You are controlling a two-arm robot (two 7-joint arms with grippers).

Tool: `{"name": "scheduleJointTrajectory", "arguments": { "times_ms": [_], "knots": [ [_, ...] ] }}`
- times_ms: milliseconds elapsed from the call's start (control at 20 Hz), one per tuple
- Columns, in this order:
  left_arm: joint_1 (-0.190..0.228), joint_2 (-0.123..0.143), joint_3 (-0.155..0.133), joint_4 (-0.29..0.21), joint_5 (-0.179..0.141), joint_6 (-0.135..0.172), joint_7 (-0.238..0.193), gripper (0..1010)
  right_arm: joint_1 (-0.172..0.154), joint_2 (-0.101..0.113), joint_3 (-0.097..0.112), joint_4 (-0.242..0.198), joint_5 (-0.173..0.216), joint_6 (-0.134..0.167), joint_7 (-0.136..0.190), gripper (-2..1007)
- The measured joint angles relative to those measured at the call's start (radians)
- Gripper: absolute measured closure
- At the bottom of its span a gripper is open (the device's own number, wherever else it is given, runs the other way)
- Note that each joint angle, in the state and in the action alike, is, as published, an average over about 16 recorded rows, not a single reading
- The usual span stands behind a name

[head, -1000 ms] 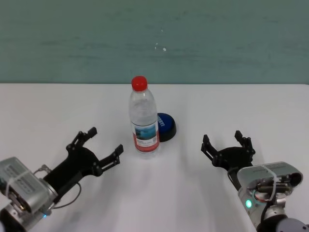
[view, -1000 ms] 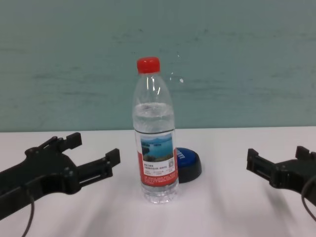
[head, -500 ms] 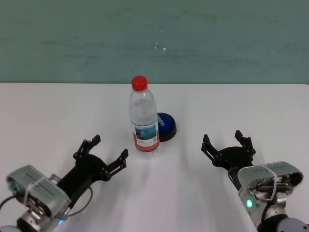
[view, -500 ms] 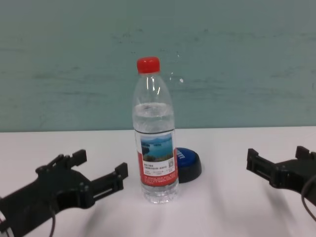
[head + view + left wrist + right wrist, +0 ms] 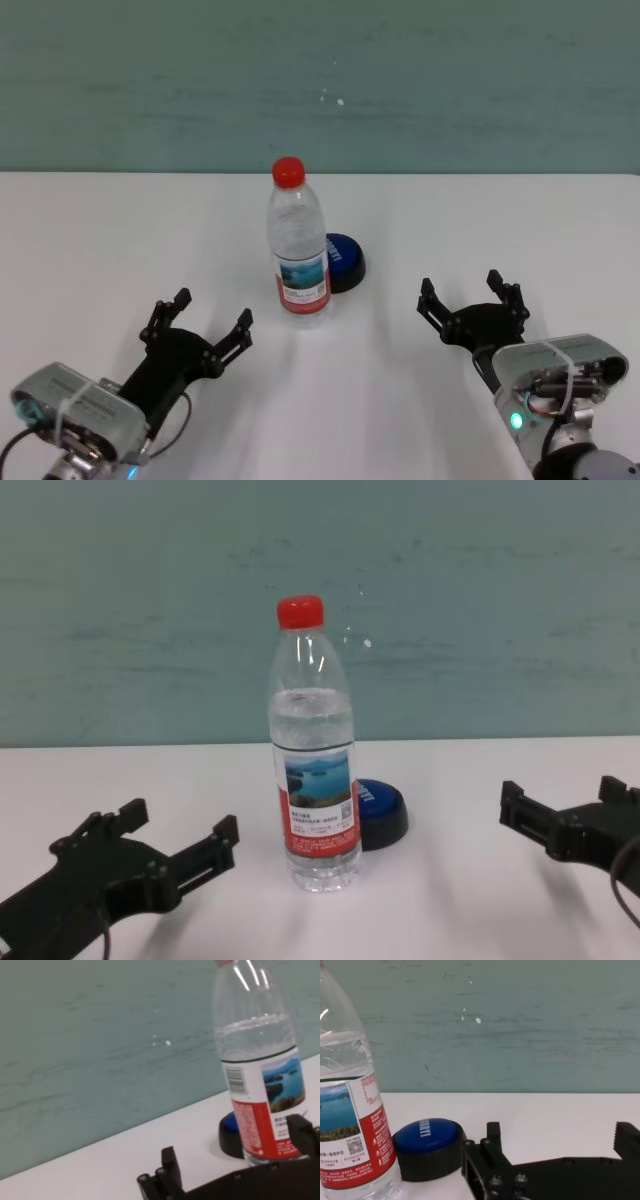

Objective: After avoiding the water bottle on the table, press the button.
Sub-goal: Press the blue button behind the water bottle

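Observation:
The water bottle stands upright mid-table with its red cap and lake label. The blue button sits just behind it to the right, partly hidden by the bottle. My left gripper is open and empty, low over the table, in front of the bottle and to its left, clear of it. My right gripper is open and empty, to the right of the bottle and button. The chest view shows the bottle, button and both grippers. The right wrist view shows the button beside the bottle.
A teal wall runs along the table's far edge. Bare white tabletop lies between the two grippers in front of the bottle, and to the right of the button.
My left gripper came down a little and shifted slightly, staying open. The right arm, bottle and button have not moved.

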Motion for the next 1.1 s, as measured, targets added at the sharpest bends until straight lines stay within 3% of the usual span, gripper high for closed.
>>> {"name": "scheduleJointTrajectory", "arguments": {
  "times_ms": [550, 850, 1100],
  "knots": [
    [0.041, -0.058, -0.036, -0.040, 0.080, 0.066, 0.078, 10, 0.000, 0.000, 0.000, 0.000, 0.000, 0.000, 0.000, 1],
    [0.056, -0.066, -0.038, -0.058, 0.118, 0.092, 0.086, 10, 0.000, 0.000, 0.000, 0.000, 0.000, 0.000, 0.000, 1],
    [0.065, -0.062, -0.035, -0.065, 0.133, 0.085, 0.077, 10, 0.000, 0.000, 0.000, 0.000, 0.000, 0.000, 0.000, 1]
  ]
}}
